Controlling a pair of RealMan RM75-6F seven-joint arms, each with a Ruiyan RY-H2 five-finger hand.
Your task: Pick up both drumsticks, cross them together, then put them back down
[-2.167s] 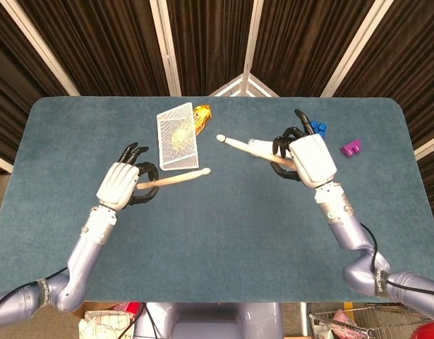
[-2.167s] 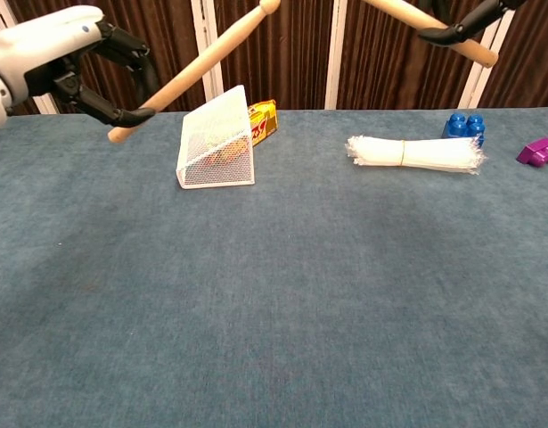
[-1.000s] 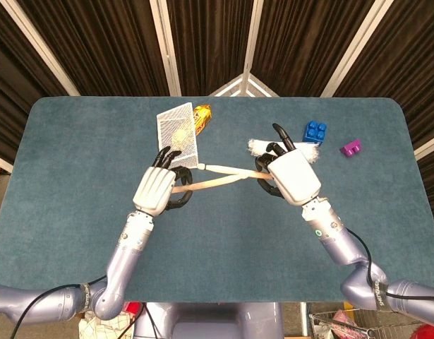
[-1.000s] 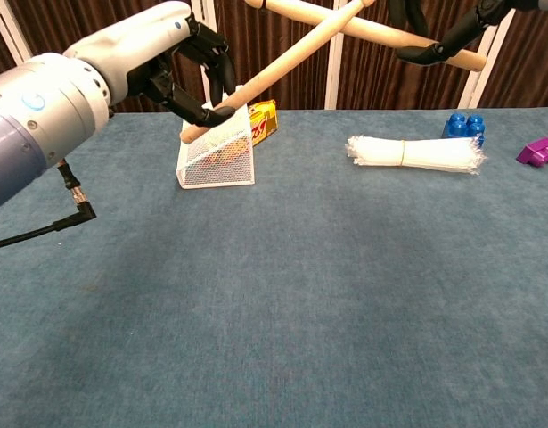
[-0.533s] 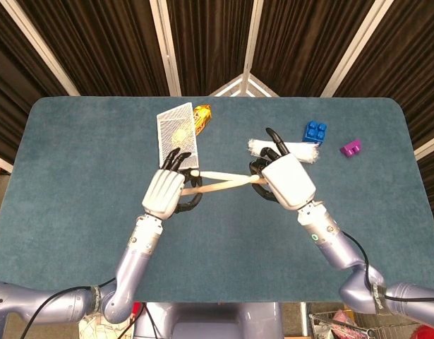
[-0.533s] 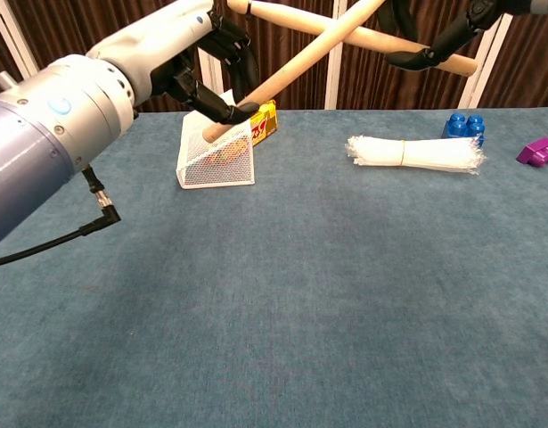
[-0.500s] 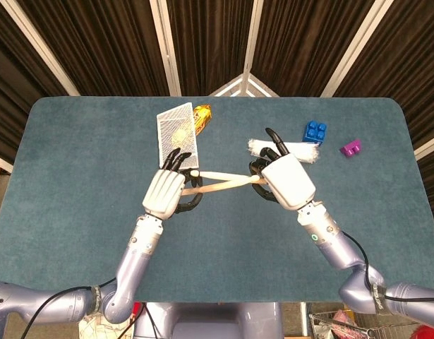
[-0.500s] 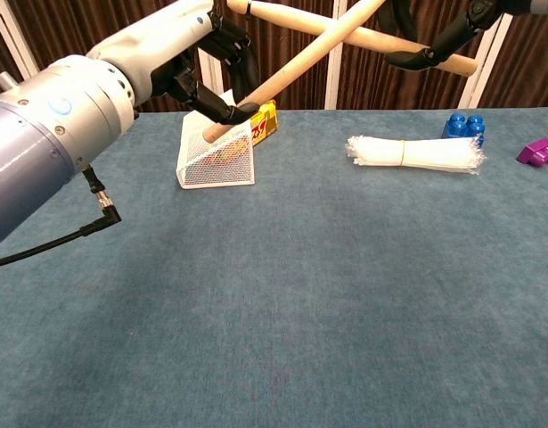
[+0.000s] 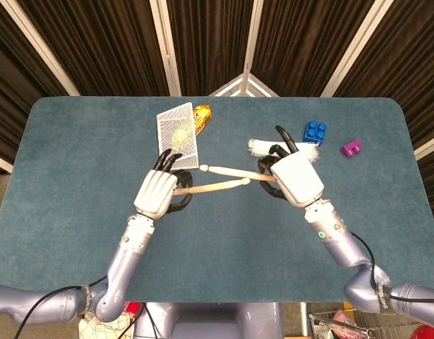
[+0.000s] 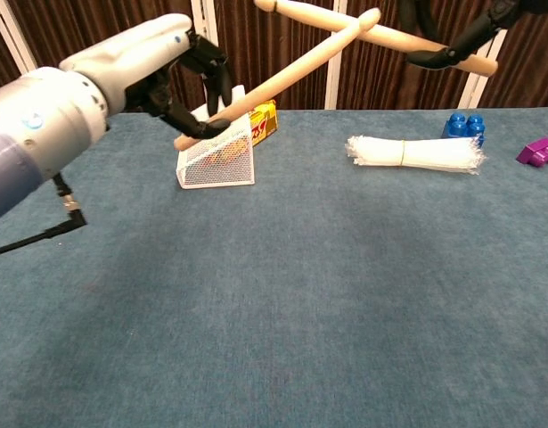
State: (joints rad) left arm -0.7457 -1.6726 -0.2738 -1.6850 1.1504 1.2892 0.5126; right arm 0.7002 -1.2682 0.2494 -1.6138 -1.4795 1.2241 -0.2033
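Right, your left hand (image 9: 159,192) and right hand (image 9: 294,178) each grip a drumstick (image 10: 278,78), the left stick's tip close to the middle of the right one above the table (image 9: 224,244), so ease both down level before letting go.

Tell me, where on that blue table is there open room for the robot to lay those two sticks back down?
The near half of the table is bare carpet, in front of the mesh basket and the white bundle. A bare gap also lies between those two. The far right is crowded: bundle, blue block and purple block sit close together.
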